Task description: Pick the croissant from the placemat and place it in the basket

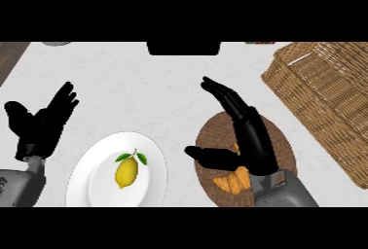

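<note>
one croissant (pixel 234 181) lies on one round placemat (pixel 213 130) at about 5 o'clock, seemingly untouched under the right hand (pixel 248 133), fingers straight. one wicker basket (pixel 327 92) sits at 3 o'clock. the left hand (pixel 42 121) rests open at 9 o'clock (beside one plate (pixel 93 175) bearing one lemon (pixel 127 172)) on the surface (pixel 144 87).

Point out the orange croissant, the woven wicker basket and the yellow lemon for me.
Orange croissant (pixel 231 182): head view, on its visible crust below the right hand.
Woven wicker basket (pixel 327 92): head view, on its woven top.
Yellow lemon (pixel 126 172): head view, on its body.
</note>
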### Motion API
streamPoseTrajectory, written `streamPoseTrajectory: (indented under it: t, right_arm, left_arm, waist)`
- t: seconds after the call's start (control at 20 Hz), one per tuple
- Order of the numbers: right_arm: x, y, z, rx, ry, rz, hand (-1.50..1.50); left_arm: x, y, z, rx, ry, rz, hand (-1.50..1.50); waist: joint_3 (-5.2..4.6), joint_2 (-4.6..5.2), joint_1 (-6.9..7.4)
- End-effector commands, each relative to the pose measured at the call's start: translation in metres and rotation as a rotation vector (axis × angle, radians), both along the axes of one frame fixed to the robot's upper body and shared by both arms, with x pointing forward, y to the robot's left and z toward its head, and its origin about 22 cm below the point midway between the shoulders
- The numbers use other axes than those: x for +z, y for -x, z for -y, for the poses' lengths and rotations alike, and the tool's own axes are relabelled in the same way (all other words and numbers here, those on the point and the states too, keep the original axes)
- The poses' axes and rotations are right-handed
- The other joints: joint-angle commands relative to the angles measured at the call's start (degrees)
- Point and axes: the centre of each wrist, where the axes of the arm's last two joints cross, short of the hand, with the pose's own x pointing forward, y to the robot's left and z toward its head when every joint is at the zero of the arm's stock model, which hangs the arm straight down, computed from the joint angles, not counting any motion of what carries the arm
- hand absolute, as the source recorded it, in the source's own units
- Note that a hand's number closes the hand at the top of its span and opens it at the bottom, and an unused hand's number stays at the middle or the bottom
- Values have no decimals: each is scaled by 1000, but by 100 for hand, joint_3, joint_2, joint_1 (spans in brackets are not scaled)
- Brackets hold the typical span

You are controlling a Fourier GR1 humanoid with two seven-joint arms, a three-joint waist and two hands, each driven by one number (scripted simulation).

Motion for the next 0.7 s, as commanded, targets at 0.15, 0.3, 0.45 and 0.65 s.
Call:
streamPoseTrajectory:
  t: [0.15, 0.3, 0.45, 0.65]
  right_arm:
    - [39, -1, -11, -205, 300, -254, -150]
    - [50, -19, 11, -397, 551, -295, -150]
    - [92, -24, 16, -526, 630, -348, -150]
    - [138, -6, 20, -490, 690, -462, -150]
  left_arm:
    - [-4, 5, -26, 55, -19, -6, 0]
    - [-6, 7, -18, 42, -9, -38, 0]
    - [-2, 2, -8, 25, 0, -25, 0]
    - [-3, 7, -9, 9, 2, -23, 0]
  waist:
    - [-27, -71, -144]
    - [-45, -113, -242]
    - [-19, -91, -216]
    - [2, -71, -141]
